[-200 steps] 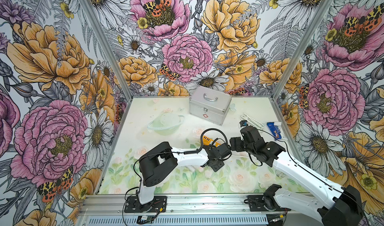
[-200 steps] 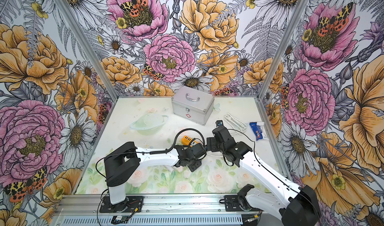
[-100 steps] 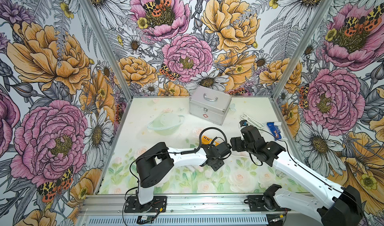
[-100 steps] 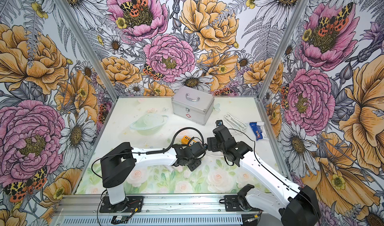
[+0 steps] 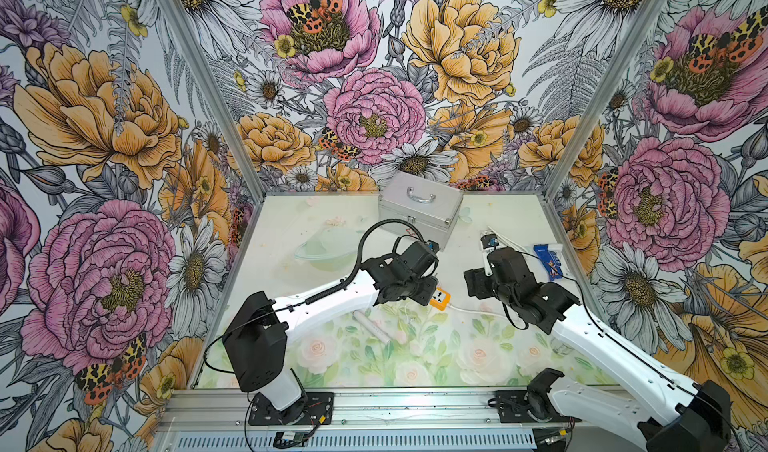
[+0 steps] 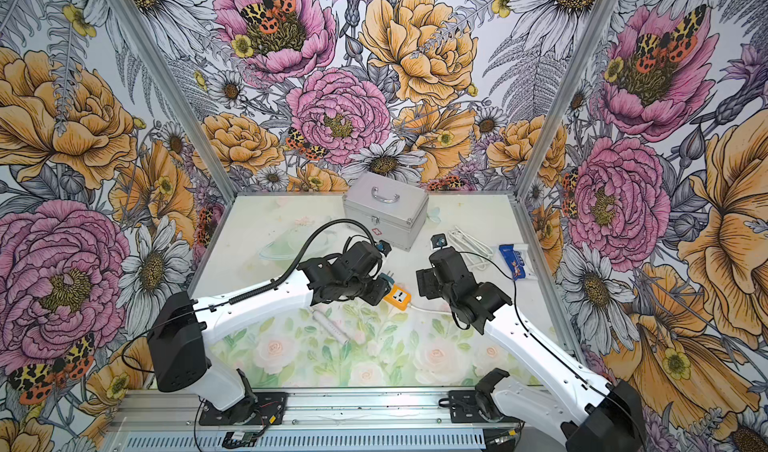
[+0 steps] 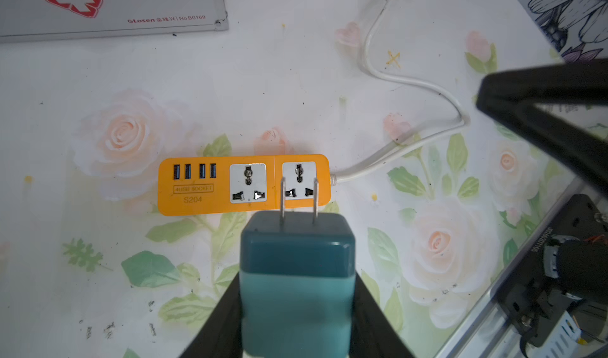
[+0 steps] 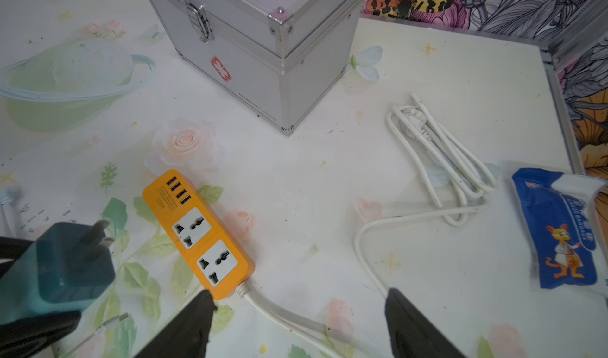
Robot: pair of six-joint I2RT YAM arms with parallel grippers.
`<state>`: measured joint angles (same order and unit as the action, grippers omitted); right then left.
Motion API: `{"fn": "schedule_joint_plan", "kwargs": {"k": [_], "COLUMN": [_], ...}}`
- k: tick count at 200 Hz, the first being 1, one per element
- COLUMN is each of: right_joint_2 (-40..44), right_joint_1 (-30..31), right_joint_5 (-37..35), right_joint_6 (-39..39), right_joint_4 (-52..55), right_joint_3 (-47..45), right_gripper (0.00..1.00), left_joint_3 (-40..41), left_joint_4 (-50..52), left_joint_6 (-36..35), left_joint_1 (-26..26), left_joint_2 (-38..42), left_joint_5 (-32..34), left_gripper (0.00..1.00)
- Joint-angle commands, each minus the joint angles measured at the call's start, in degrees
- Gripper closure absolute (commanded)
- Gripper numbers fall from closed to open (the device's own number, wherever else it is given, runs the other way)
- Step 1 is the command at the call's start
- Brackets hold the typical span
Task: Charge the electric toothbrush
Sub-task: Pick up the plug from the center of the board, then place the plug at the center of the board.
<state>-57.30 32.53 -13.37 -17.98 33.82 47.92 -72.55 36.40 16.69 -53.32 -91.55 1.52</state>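
- electric toothbrush [image 5: 371,324]: lies flat and slantwise on the counter [image 5: 490,358], about mid-width and toward the front edge. It is just in front of the left forearm, near the orange power strip [image 7: 243,185] but apart from it. Nothing touches it.
- left fingers [image 7: 217,326]: clamped on a teal plug adapter [image 7: 297,267], one finger on each flank. Its prongs point at the strip's socket nearest the cord and are not yet in.
- right fingers [image 8: 194,323]: spread wide and empty, held well above the counter. Both tips are clear of the strip's corner.
- Handling, as judged:
  - The toothbrush looks light and stiff, a hard plastic body.
  - The smooth, round handle is likely to roll on the counter or slip in a loose pinch.
  - The thin neck and head are the weak end, so leave them alone.
- Where to hold: across the thick handle near its middle, closing from both long sides so it cannot roll away.
- Which end carries the charging port cannot be told from here.
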Motion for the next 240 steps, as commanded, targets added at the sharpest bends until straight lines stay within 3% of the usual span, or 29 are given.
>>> {"fn": "schedule_joint_plan", "kwargs": {"k": [1,22,75,153,169,199,240], "right_joint_2": [2.9,4.8,1.9,3.4,3.7,4.4,4.5], "right_joint_1": [-0.2,0.6,3.5,7.7,8.2,7.9,7.7], "right_joint_5": [6.1,11.5,13.1,20.6,17.3,4.4,0.9], "right_joint_6": [0.9,0.6,0.8,2.9,2.6,-0.5,-2.8], "right_joint_4": [-3.0,-6.1,-7.3,-11.1,-11.1,-10.0,-10.1], "right_joint_3": [-0.6,-2.5,-3.2,-5.9,-5.8,-6.0,-6.3], "right_gripper": [0.2,0.24,0.36,0.31,0.31,0.3,0.29], "left_joint_3": [-1.4,-2.2,-2.7,-4.5,-4.4,-1.4,-3.1], "left_joint_4": [1.5,1.6,1.7,1.7,1.8,1.9,1.9], "left_joint_6": [3.9,5.3,8.2,9.8,9.8,9.8,8.4], "left_joint_1": [1.9,2.8,5.6,7.2,7.3,7.7,6.1], "left_joint_2": [2.2,2.5,2.9,2.2,1.7,-0.4,-7.7], "left_joint_5": [-5.2,-7.8,-13.2,-16.3,-16.5,-13.6,-9.1], "left_gripper": [0.77,0.76,0.75,0.75,0.74,0.73,0.72]}}
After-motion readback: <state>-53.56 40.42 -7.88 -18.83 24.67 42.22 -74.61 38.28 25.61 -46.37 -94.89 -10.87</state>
